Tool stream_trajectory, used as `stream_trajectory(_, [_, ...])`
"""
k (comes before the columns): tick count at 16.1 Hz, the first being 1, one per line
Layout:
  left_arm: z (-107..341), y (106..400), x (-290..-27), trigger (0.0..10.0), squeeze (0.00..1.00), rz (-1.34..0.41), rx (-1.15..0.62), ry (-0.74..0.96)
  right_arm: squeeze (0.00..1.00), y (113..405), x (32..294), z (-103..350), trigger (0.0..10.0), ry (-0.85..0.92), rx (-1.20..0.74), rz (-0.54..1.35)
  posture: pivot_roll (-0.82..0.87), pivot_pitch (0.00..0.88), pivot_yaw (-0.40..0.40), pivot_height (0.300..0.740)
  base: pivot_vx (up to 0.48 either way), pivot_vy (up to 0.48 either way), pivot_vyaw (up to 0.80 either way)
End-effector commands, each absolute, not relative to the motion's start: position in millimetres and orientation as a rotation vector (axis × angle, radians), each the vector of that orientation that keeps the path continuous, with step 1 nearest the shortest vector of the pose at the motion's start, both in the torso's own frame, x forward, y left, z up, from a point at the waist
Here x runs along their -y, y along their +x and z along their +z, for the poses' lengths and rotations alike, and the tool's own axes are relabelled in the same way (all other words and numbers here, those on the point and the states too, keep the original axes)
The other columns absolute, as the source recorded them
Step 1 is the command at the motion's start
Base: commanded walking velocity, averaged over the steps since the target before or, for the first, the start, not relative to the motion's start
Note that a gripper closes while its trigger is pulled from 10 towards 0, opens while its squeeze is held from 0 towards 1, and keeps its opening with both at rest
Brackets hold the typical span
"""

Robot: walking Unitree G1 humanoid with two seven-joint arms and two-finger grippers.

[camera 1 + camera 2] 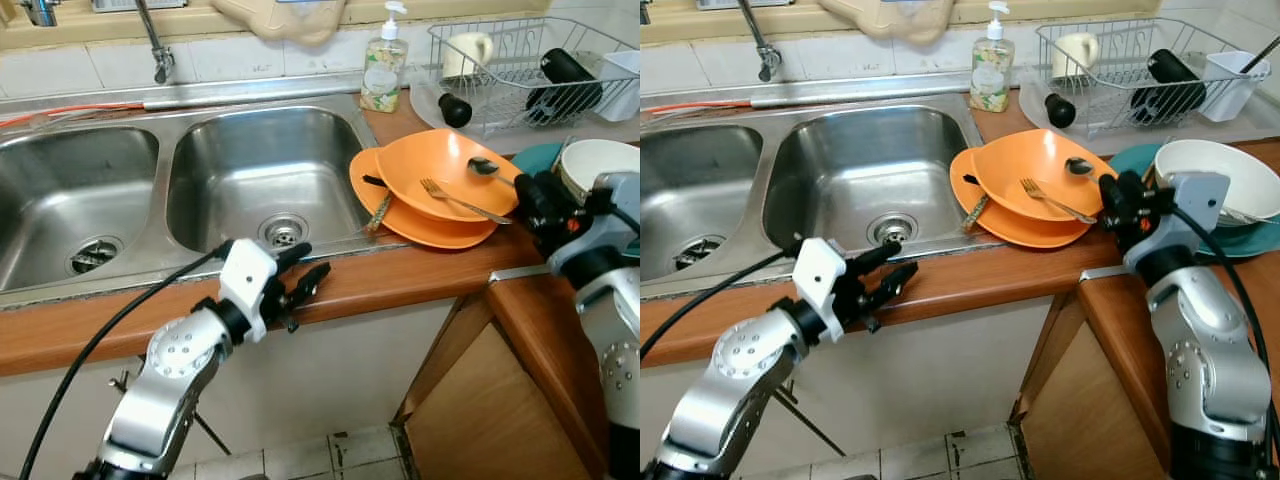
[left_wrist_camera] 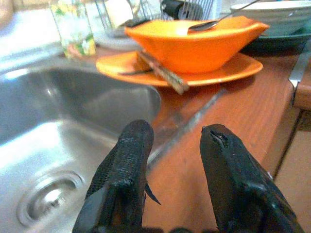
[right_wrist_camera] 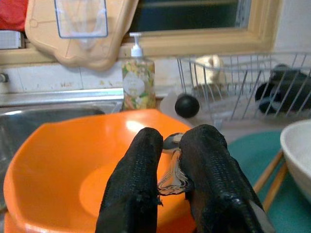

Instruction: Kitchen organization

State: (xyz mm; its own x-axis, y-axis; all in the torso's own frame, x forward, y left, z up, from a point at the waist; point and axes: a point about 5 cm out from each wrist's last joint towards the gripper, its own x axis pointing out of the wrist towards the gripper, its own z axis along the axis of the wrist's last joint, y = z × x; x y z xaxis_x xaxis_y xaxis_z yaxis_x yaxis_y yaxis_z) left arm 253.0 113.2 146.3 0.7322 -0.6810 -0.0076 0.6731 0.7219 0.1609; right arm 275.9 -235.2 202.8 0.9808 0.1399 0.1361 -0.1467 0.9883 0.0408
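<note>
Two grippers up at the counter. Right gripper [image 3: 167,187] pinches the handle of a spoon [image 1: 482,166] whose head sits on the rim of the orange bowl [image 1: 440,170]. Bowl sits on an orange plate [image 1: 420,225] right of the sink [image 1: 250,180], fork [image 1: 460,200] inside. Left gripper [image 2: 170,160] hovers spread over the sink's front edge, holding nothing.

Parted fingers [image 2: 129,165] over sink rim [image 2: 160,150], orange bowl [image 2: 194,46] beyond, perhaps blurred.

Silver arms [image 1: 725,385] with perforated round joints, white wrist blocks, trailing black cables, textured black jaws.
</note>
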Motion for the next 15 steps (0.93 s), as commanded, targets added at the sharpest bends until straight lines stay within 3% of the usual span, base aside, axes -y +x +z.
stream_trajectory(1, [150, 254, -113, 10.0, 0.00, -0.745, 0.073, 0.202, 0.00, 276, 234, 213, 0.0, 0.025, 0.171, 0.146, -0.12, 0.000, 0.038, 0.740, 0.000, 0.000, 0.00])
stream_trajectory(7, [186, 277, -108, 10.0, 0.00, -0.758, 0.253, 0.560, 0.00, 278, 194, 243, 0.0, 0.007, 0.215, 0.362, -0.11, 0.000, 0.042, 0.740, 0.000, 0.000, 0.00])
stream_trajectory(9, [203, 288, -106, 10.0, 0.00, -0.697, 0.390, 0.661, 0.00, 276, 176, 246, 0.0, 0.013, 0.211, 0.445, -0.12, 0.000, 0.045, 0.740, 0.000, 0.000, 0.00])
stream_trajectory(15, [206, 301, -95, 10.0, 0.00, -0.711, 0.468, 0.790, 0.00, 264, 137, 243, 0.0, 0.013, 0.145, 0.667, -0.12, 0.000, 0.039, 0.740, 0.000, 0.000, 0.00])
